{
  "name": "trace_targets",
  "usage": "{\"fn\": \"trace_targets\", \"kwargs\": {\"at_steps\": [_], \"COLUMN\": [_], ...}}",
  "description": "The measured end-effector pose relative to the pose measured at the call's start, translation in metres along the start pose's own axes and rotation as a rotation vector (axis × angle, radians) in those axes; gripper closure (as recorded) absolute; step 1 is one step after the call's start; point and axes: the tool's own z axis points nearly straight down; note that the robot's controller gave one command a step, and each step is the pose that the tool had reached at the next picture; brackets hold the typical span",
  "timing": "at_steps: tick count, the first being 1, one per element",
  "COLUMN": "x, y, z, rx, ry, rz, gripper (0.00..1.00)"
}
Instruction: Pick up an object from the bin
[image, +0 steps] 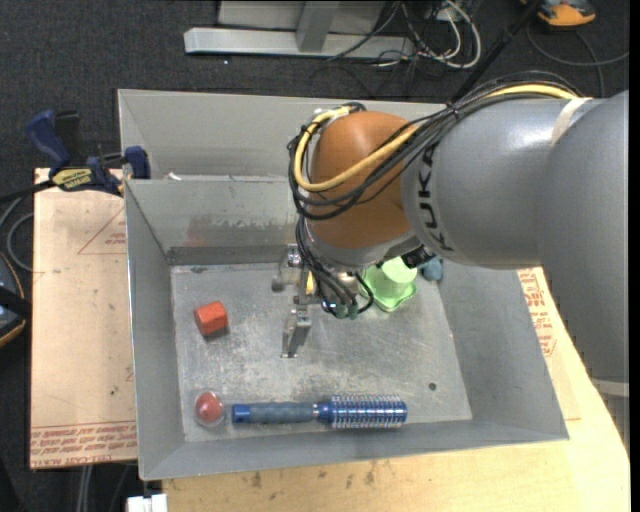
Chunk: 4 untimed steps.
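Observation:
My gripper (293, 340) hangs below the orange-covered wrist, over bare floor in the middle of the bin. A small red-orange cube (211, 319) lies to its left, well apart from it. A light green object (389, 284) sits just right of the gripper, half hidden under the arm. Along the front wall lies a blue hairbrush (320, 412) with its bristle head to the right. A small red ball (208, 407) rests at the handle's left end.
A small blue-grey thing (431, 268) peeks out beside the green object, under the arm. The arm covers the bin's back right. The sloped bin walls rise close behind the gripper and at the left.

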Motion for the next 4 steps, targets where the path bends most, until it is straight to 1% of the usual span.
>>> {"fn": "trace_targets", "kwargs": {"at_steps": [1,2,3,4], "x": [0.067,0.079,0.077,0.075], "y": [0.088,0.042,0.044,0.044], "z": [0.019,0.086,0.085,0.083], "rx": [-0.004,-0.005,-0.002,-0.003], "ry": [-0.002,-0.019,-0.011,-0.014], "rz": [-0.050,-0.254,-0.268,-0.267], "gripper": [0.00,0.00,0.00,1.00]}}
